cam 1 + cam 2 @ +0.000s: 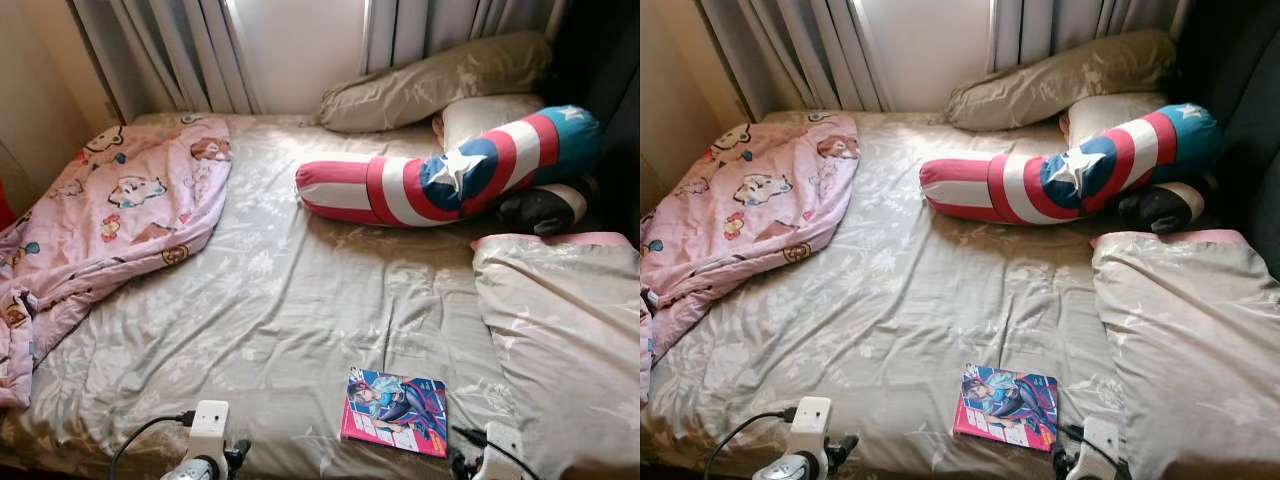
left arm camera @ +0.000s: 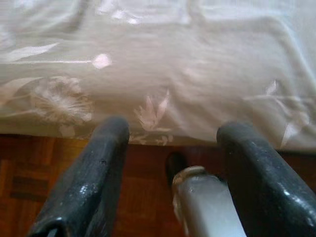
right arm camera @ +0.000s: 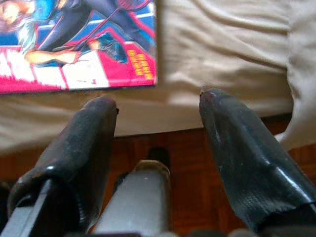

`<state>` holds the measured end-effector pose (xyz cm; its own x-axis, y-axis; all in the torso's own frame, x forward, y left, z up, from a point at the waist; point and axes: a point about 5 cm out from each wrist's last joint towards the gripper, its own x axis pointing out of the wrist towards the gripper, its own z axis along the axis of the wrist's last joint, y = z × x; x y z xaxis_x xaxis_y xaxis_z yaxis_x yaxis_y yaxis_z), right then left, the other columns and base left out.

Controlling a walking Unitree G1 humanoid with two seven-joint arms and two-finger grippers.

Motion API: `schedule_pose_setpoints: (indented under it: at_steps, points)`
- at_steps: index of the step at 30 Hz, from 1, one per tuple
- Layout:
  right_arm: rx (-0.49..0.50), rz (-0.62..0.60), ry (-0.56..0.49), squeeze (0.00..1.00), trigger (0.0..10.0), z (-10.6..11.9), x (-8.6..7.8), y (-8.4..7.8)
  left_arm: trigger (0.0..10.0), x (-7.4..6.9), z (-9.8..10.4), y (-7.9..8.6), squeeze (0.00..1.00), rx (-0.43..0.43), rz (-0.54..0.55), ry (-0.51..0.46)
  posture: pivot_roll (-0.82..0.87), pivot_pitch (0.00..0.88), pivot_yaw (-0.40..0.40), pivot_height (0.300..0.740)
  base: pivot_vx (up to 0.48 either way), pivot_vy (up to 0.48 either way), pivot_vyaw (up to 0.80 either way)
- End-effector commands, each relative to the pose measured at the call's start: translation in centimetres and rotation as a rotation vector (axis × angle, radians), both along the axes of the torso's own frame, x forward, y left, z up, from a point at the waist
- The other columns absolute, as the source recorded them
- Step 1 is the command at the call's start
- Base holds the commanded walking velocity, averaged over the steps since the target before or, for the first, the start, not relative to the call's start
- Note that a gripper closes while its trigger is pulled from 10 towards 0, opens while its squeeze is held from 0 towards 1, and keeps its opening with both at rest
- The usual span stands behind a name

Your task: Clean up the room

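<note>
A colourful comic book (image 1: 396, 411) lies flat near the bed's front edge, right of centre; its pink and blue cover (image 3: 74, 42) also shows in the right wrist view. My right gripper (image 3: 157, 111) is open just short of the book's edge, over the mattress side. My left gripper (image 2: 173, 131) is open too, in front of the bed's front edge to the left, with nothing between its fingers. A pink cartoon blanket (image 1: 110, 215) lies crumpled at the left. A red, white and blue bolster (image 1: 450, 170) lies across the right.
The bed (image 1: 270, 290) has a beige floral sheet. A folded beige quilt (image 1: 565, 330) covers the right front. Pillows (image 1: 430, 85) lie at the head under curtains (image 1: 180, 50). A dark round cushion (image 1: 545, 208) sits by the bolster. Wooden floor (image 2: 29, 182) shows below the bed.
</note>
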<state>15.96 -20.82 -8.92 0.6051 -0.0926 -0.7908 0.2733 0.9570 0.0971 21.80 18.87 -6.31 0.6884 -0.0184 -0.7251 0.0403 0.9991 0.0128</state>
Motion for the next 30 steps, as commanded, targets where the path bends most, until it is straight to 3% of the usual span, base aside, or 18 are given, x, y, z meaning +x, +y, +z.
schedule_pose_setpoints:
  at_steps: [1, 5, 13, 30]
  points:
    - [0.006, 0.017, -0.02, 0.0, 10.0, 0.2, 0.6, 0.4, 10.0, -1.1, -0.6, 0.8, 0.0, 0.013, 0.027, 0.038, 0.01, 0.0, 0.044, 0.718, 0.0, 0.0, 0.8]
    - [0.016, 0.007, -0.015, 0.0, 10.0, 0.1, 0.4, 0.5, 10.0, -1.3, -0.7, 0.6, 0.0, 0.014, 0.019, 0.047, 0.0, 0.0, 0.048, 0.718, 0.0, 0.0, 0.8]
    - [0.055, -0.035, -0.004, 0.0, 10.0, -0.3, -0.4, 0.6, 10.0, -1.5, -0.8, 1.1, 0.0, 0.035, 0.038, 0.053, 0.0, 0.0, 0.053, 0.718, 0.0, 0.0, 0.0]
    - [0.062, -0.068, 0.01, 0.0, 10.0, -0.2, 0.0, 0.7, 10.0, -1.4, -0.7, 1.4, 0.0, 0.028, 0.064, 0.052, 0.02, 0.0, 0.043, 0.718, 0.0, 0.439, 0.0]
